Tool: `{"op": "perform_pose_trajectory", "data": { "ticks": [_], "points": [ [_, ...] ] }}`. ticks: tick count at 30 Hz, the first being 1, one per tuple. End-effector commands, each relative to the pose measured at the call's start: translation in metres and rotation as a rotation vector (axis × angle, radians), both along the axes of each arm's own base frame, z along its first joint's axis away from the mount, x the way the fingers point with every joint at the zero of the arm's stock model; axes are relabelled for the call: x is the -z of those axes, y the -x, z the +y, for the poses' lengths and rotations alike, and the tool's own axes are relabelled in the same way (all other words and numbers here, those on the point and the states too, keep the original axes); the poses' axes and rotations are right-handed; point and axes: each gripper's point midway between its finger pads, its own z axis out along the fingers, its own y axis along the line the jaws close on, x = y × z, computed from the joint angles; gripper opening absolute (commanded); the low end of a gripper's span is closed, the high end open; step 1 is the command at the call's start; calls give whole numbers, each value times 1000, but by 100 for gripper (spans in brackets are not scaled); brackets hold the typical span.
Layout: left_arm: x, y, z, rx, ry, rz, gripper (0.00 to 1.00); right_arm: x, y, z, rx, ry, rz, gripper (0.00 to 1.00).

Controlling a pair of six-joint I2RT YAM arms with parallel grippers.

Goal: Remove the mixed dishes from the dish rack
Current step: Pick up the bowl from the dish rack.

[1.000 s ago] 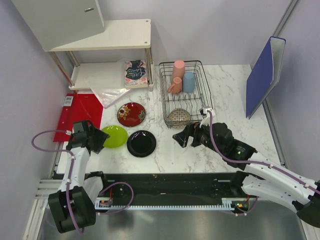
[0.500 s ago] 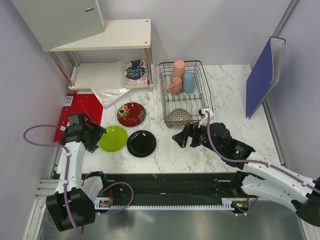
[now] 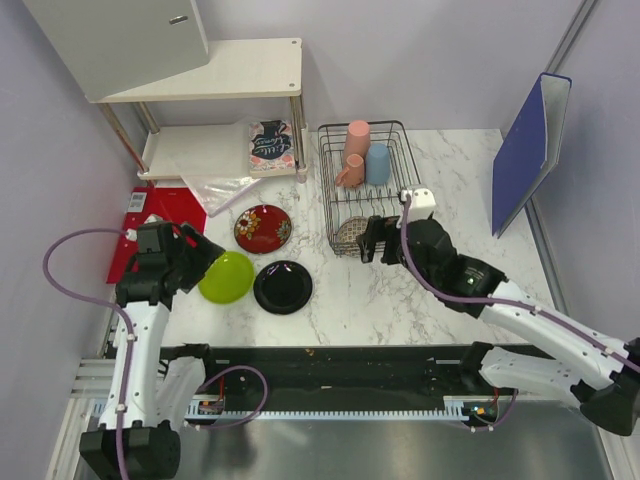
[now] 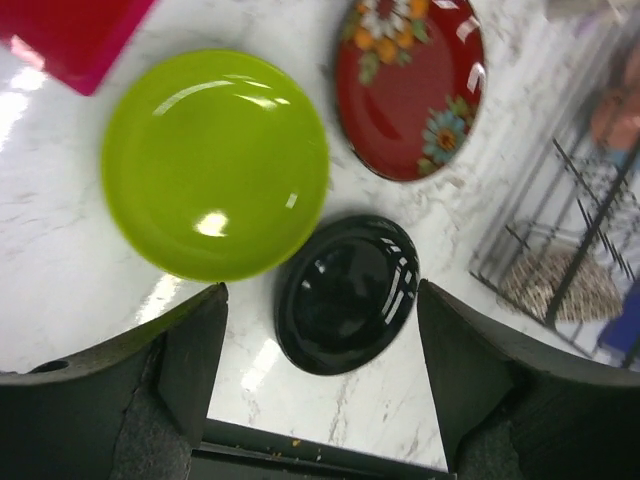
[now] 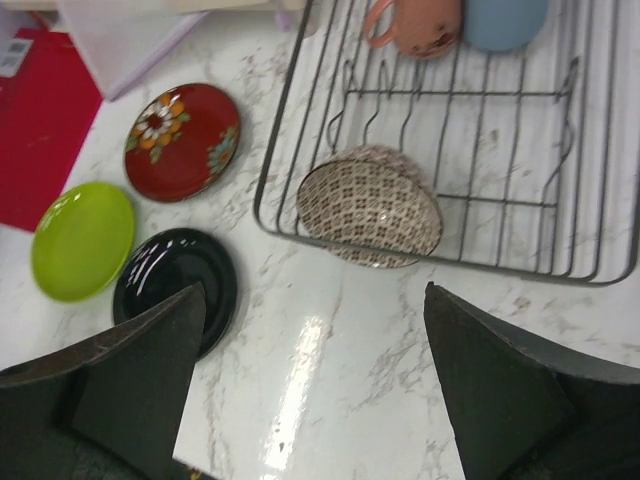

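Note:
The black wire dish rack (image 3: 322,190) holds a tall pink cup (image 3: 357,140), a small pink mug (image 3: 350,172), a light-blue cup (image 3: 378,163) and, at its near end, a beige patterned bowl (image 3: 350,234) leaning on edge. On the marble left of the rack lie the lime-green plate (image 3: 226,276), black plate (image 3: 283,287) and dark red plate (image 3: 263,228). My left gripper (image 3: 193,260) is open and empty at the lime plate's left edge, above it (image 4: 215,163). My right gripper (image 3: 372,238) is open and empty above the rack's near edge, by the bowl (image 5: 370,205).
A white shelf (image 3: 225,70) stands at the back left with a floral packet (image 3: 270,143) on its lower level. A red board (image 3: 155,225) lies at the left edge. A blue folder (image 3: 530,150) leans at the right. Clear plastic (image 3: 215,185) lies beside the red plate.
My right gripper has moved away from me, from the bare marble up to the rack's near edge by the bowl. My left arm has lifted and shifted slightly; the lime plate stays put.

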Motion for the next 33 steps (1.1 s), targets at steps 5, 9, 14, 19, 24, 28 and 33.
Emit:
{"op": "perform_pose_trajectory", "data": {
  "ticks": [5, 9, 14, 19, 24, 28, 33],
  "points": [
    [-63, -31, -77, 400, -108, -293, 83, 3, -51, -43, 254, 294, -15, 96],
    [-87, -45, -133, 589, -169, -368, 92, 0, -53, -40, 258, 247, -1, 96],
    [-110, -73, -204, 783, -364, -428, 95, -25, -46, -48, 276, 173, -48, 96],
    [-118, -103, -280, 1002, -523, -641, 99, -51, -32, -69, 295, 119, -117, 95],
    [-113, -107, -309, 1189, -645, -811, 99, -58, -14, -88, 303, 85, -141, 96],
    [-84, -127, -316, 1276, -798, -764, 91, -55, -8, -93, 300, 80, -138, 96],
    [-55, -142, -331, 1362, -906, -802, 84, -46, -6, -93, 295, 76, -124, 96]
  ]
}}
